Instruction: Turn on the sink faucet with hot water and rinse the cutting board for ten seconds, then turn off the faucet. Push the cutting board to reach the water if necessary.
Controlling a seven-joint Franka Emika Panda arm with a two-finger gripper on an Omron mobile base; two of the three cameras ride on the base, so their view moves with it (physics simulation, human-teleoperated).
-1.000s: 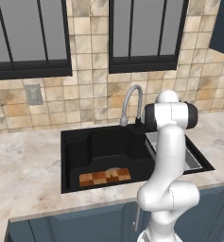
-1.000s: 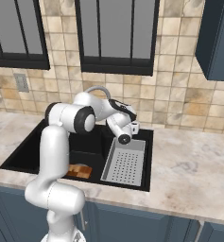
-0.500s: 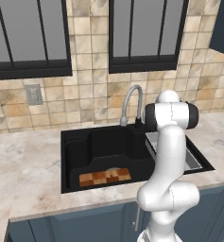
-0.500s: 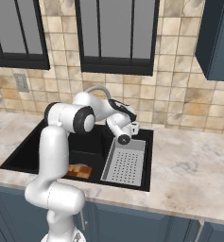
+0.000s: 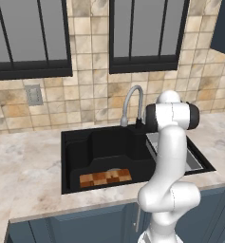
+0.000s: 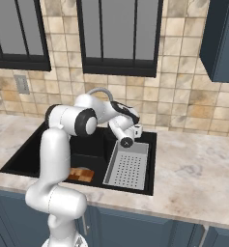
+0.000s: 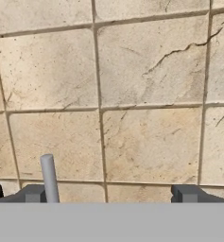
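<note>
The sink (image 5: 99,142) holds the cutting board (image 5: 106,178) flat at its front, long axis left-right; the gripper (image 7: 108,194) gapes open.

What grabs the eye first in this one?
The white arm bends over the black sink, its open gripper at the faucet by the tiled wall. In the hand view a thin grey lever rises beside one finger, against the tiles. A checkered cutting board lies at the basin's front, with a grey drainer tray alongside.
</note>
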